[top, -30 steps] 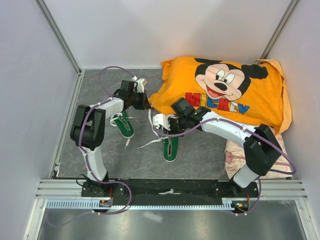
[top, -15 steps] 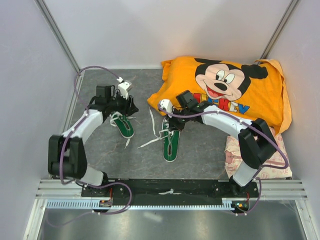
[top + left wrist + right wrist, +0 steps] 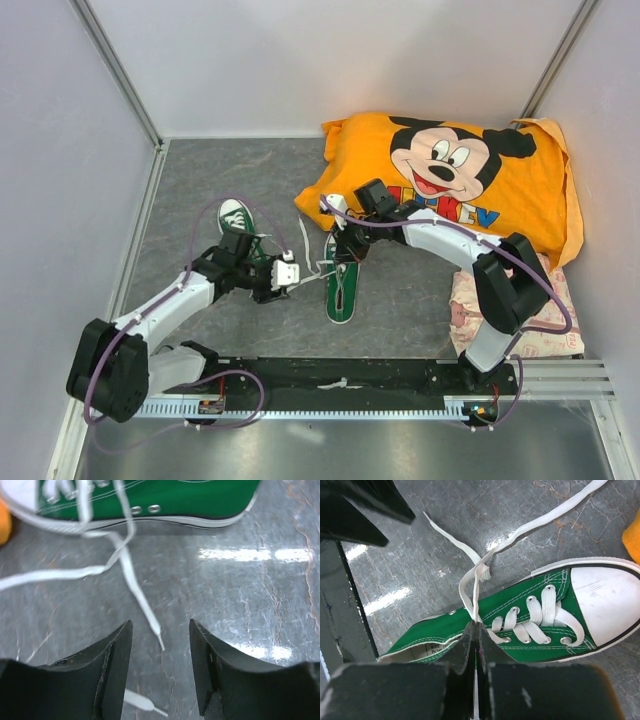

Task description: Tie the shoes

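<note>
Two green sneakers with white toe caps lie on the grey floor. The left shoe (image 3: 238, 222) is partly hidden under my left arm. The right shoe (image 3: 340, 288) lies in the middle, toe towards the orange cloth. My right gripper (image 3: 336, 250) is over it, shut on a white lace (image 3: 470, 582) just above the shoe's eyelets (image 3: 530, 615). My left gripper (image 3: 296, 275) is open and low beside that shoe (image 3: 165, 497). A loose lace tip (image 3: 159, 642) lies on the floor between its fingertips (image 3: 122, 635), untouched. A second lace end (image 3: 137, 702) lies nearer the palm.
An orange Mickey Mouse cloth (image 3: 450, 180) covers the back right and touches the right shoe's toe. A pinkish bundle (image 3: 525, 315) sits at the right by my right arm's base. Walls close in the left, back and right. A metal rail (image 3: 340, 385) runs along the near edge.
My left arm has swung from the left shoe at the back towards the near middle, uncovering that shoe's toe; its gripper is now beside the right shoe. The right gripper has barely moved.
</note>
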You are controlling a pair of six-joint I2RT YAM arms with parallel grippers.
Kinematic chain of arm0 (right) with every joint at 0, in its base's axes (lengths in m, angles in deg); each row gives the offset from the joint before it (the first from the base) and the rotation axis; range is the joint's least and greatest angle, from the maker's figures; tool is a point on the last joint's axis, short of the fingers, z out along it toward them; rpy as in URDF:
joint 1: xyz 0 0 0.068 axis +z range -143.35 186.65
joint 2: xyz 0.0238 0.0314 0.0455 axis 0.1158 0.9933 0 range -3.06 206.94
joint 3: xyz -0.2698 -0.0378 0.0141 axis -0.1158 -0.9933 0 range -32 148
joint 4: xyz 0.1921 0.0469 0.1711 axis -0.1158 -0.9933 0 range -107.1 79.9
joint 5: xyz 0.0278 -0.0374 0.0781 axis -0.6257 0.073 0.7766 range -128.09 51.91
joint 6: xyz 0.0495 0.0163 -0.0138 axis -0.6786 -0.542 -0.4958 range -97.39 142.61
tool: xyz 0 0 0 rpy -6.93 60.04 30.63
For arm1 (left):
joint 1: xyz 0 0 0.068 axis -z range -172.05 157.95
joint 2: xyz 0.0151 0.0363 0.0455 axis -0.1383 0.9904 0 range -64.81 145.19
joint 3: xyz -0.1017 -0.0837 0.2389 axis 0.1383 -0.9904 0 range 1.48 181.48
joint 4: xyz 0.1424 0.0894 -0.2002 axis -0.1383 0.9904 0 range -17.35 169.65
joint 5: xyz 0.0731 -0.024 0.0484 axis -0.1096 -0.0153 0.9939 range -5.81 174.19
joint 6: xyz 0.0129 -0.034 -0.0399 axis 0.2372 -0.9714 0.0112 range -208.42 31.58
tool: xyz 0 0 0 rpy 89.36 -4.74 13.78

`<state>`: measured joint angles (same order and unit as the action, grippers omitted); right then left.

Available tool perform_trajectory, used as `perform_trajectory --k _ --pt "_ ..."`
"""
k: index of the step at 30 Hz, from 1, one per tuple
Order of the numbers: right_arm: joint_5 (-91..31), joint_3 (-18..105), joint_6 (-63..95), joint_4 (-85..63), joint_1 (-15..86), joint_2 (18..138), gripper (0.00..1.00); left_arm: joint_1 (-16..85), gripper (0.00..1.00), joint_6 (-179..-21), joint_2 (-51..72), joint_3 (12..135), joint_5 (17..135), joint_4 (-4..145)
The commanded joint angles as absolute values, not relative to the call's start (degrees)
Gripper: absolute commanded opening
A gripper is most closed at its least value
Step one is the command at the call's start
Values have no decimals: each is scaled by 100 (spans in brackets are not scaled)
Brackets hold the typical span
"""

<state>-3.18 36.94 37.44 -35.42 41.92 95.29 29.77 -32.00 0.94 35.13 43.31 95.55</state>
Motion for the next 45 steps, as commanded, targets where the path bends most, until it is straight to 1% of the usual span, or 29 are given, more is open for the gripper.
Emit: perform_trajectory --k 1,12,19,24,29,32,35,36,38,39,45 --pt "-83 3831 3465 -3383 4120 9608 0 3554 53 -2479 556 3541 5103 9120" --pt "277 3848 3263 -3383 3882 9731 0 4011 50 -2584 1700 3866 6177 8593" --pt "330 3796 3280 -3392 3821 9740 0 4073 50 -2654 1667 3901 6222 8548" --pt "374 3787 3298 -3383 3794 9775 0 4038 49 -2830 1762 4235 6152 9074" --pt "400 3778 3272 -3383 3759 9793 0 3994 45 -2655 2228 4420 6143 9646" --pt "436 3778 3263 -3383 3741 9810 0 3994 40 -2584 2351 4516 6099 9892" --pt "497 3778 3228 -3374 3733 9845 0 4003 32 -2549 2457 4560 6107 9981" --pt "515 3787 3184 -3366 3741 9854 0 4012 22 -2549 2457 4569 6073 9998" --pt "567 3787 3149 -3348 3724 9881 0 4012 9 -2680 2361 4604 5924 10007" --pt "602 3787 3122 -3339 3724 9881 0 4012 2 -2751 2125 4596 5697 9938" --pt "761 3787 2867 -3278 3680 9907 0 4012 1 -3610 1071 4473 4597 9552"
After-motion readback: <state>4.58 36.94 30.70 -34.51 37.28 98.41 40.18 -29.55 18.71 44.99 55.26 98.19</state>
